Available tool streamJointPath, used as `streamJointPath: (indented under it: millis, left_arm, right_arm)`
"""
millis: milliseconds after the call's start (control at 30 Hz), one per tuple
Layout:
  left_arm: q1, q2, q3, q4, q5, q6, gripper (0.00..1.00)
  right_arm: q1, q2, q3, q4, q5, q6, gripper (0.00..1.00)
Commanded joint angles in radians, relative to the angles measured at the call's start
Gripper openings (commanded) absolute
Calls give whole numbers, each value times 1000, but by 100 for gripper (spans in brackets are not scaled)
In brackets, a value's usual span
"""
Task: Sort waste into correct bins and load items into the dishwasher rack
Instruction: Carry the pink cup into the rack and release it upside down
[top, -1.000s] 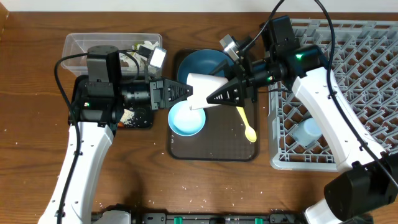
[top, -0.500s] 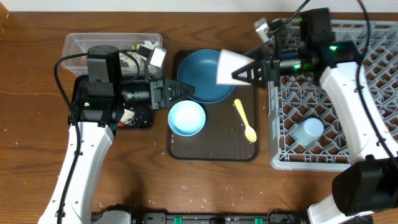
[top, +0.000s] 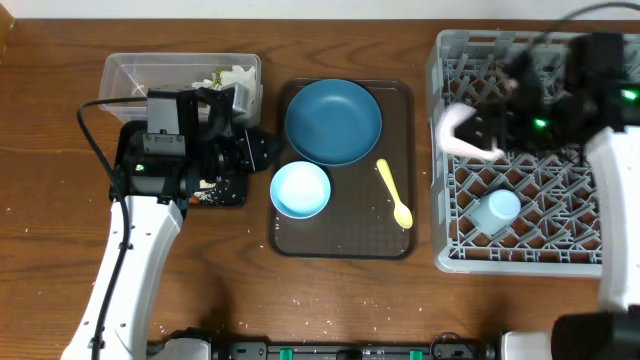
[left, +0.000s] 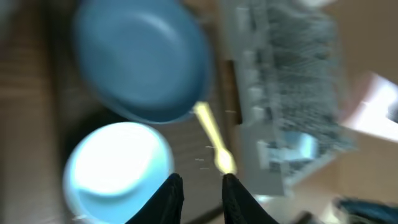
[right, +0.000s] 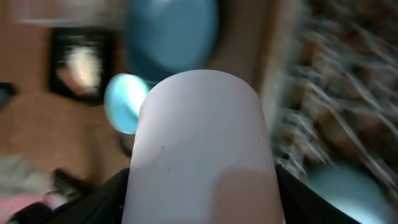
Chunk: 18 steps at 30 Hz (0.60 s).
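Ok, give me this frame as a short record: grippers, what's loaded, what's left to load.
right gripper: shut on pink cup, over the dishwasher rack
left gripper: narrowly open, empty, by the black tray
in rack: light blue cup
on brown tray: dark blue plate, light blue bowl, yellow spoon
clear tub: paper scraps inside

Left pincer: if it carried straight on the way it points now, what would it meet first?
Probably the yellow spoon, lying on the brown tray just ahead of the left pincer. The light blue bowl sits off to the left of that line. The picture is blurred, so depth is uncertain.
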Motion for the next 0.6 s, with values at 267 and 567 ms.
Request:
streamJointPath:
  millis: [267, 567]
  left_arm:
    - [1, 10, 2, -18, -225, 20, 25]
    - [1, 50, 2, -18, -225, 20, 25]
  right_arm:
    - [-141, 1, 18, -103, 433, 131, 54]
    - [-195, 87, 10, -146, 468, 138, 54]
